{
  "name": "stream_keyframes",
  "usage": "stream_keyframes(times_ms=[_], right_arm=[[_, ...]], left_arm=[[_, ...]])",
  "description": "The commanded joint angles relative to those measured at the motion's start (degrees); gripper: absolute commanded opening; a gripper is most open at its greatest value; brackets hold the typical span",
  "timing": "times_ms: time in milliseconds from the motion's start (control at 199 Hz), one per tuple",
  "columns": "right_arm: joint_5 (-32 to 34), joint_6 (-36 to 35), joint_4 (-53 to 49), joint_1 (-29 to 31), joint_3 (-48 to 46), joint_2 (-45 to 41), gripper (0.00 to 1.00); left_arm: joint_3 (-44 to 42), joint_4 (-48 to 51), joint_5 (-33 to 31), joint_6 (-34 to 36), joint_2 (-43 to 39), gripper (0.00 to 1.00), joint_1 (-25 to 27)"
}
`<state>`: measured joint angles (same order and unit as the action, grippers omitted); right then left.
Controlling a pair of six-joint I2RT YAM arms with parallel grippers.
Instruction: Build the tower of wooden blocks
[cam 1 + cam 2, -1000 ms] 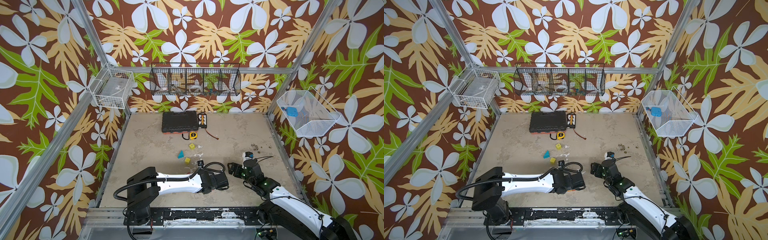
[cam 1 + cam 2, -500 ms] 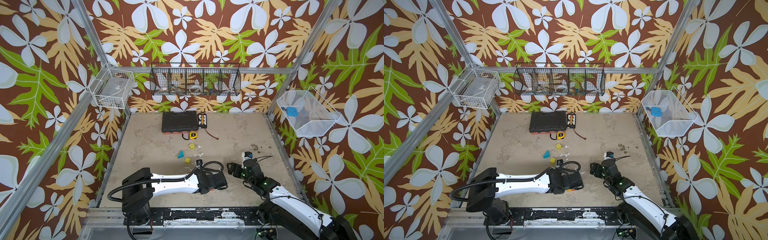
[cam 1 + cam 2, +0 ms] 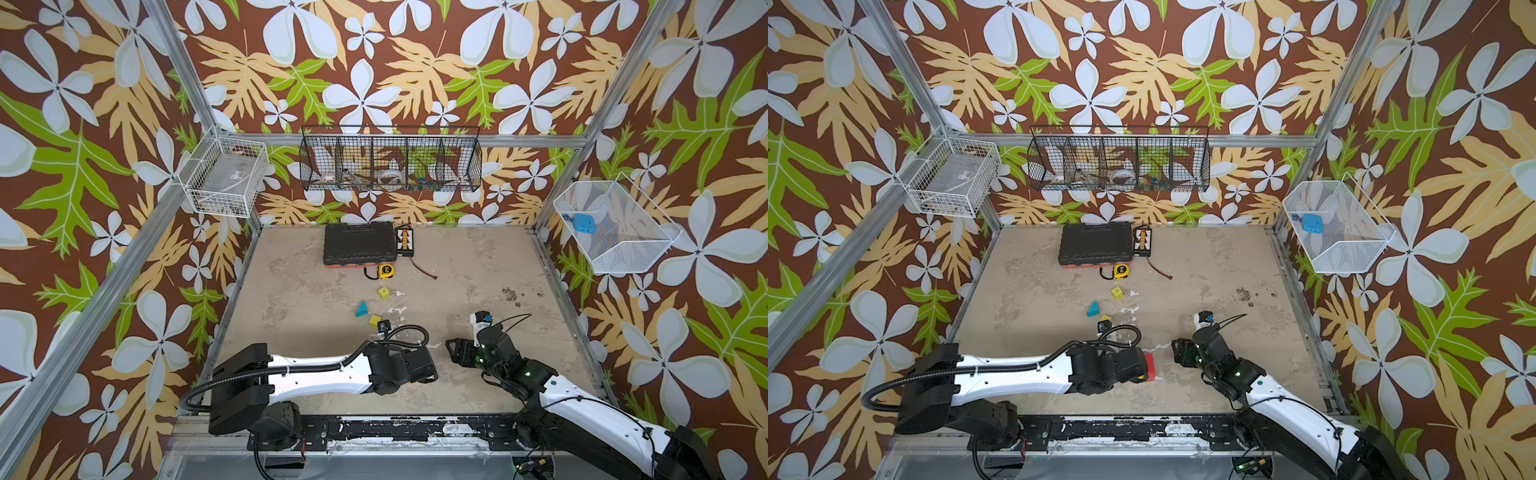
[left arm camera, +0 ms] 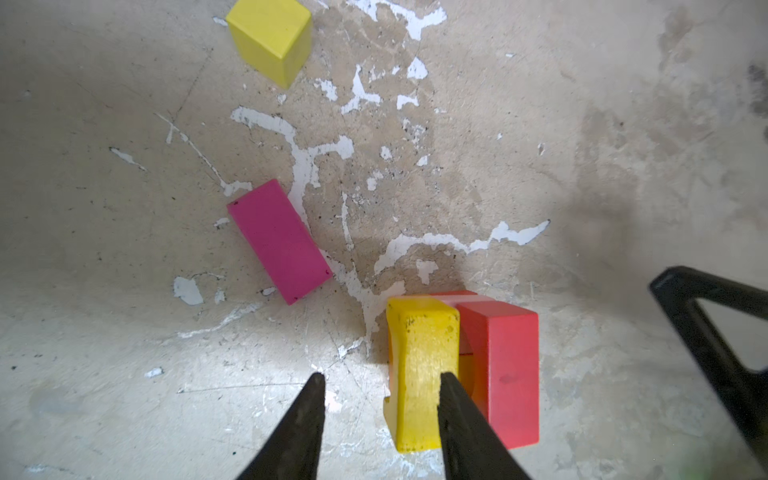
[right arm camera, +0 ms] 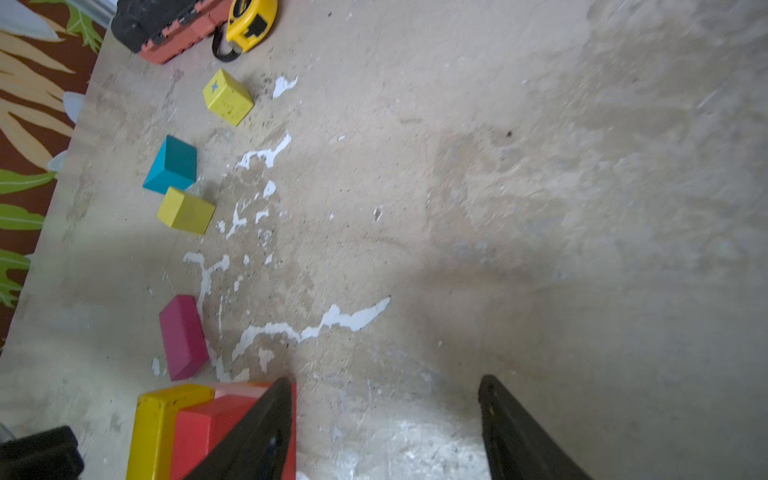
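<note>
When judged from the loose blocks around, seems to be the middle of the stacking step. Nearest, at the lower middle of the left wrist view: the tower [image 4: 490, 324], low, with yellow arch [image 4: 419, 365] beside red brick [image 4: 507, 382], pink layer [image 4: 461, 297] showing beneath. Left gripper [image 4: 380, 376] open, 1 finger at the seam between arch and brick, the other clear of the arch. Right gripper [image 5: 385, 380] open and empty. Further up the right wrist view: magenta brick [image 5: 183, 336] near the tower, then plain yellow cube [image 5: 186, 210], teal wedge [image 5: 172, 164], marked yellow cube [image 5: 227, 97]. Next, probably: draw back without pushing the arch, then fetch the magenta brick.
</note>
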<state>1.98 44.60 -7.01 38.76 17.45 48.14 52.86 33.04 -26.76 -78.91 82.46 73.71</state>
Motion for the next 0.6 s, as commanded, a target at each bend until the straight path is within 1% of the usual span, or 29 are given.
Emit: stream_keyframes(times_ms=[0, 85, 211, 281, 442, 597], right_arm=[[1.11, 0.84, -0.98, 1.38, -0.79, -0.06, 0.65], [0.01, 0.93, -0.37, 1.87, -1.74, -0.49, 0.59], [-0.98, 1.09, 0.14, 2.35, -2.25, -0.53, 0.53], [-1.57, 1.18, 0.73, 2.89, -2.2, 0.01, 0.5], [-0.71, 2.11, 2.56, 5.56, -1.43, 3.35, 0.47], [1.36, 2.71, 2.91, 8.29, 0.66, 7.28, 0.44]], left_arm=[[-3.79, -7.05, -1.14, 2.0, -4.87, 0.46, -0.1], [-9.11, -12.04, -0.31, 3.36, -9.89, 0.46, -0.73], [-18.6, -24.58, 5.65, 6.28, -16.87, 0.44, -3.96], [-22.26, -28.09, 7.41, 6.48, -19.3, 0.44, -5.26], [-25.49, -32.08, 8.03, 7.04, -22.39, 0.44, -5.44], [-25.62, -33.16, 9.13, 7.28, -21.19, 0.44, -5.66]])
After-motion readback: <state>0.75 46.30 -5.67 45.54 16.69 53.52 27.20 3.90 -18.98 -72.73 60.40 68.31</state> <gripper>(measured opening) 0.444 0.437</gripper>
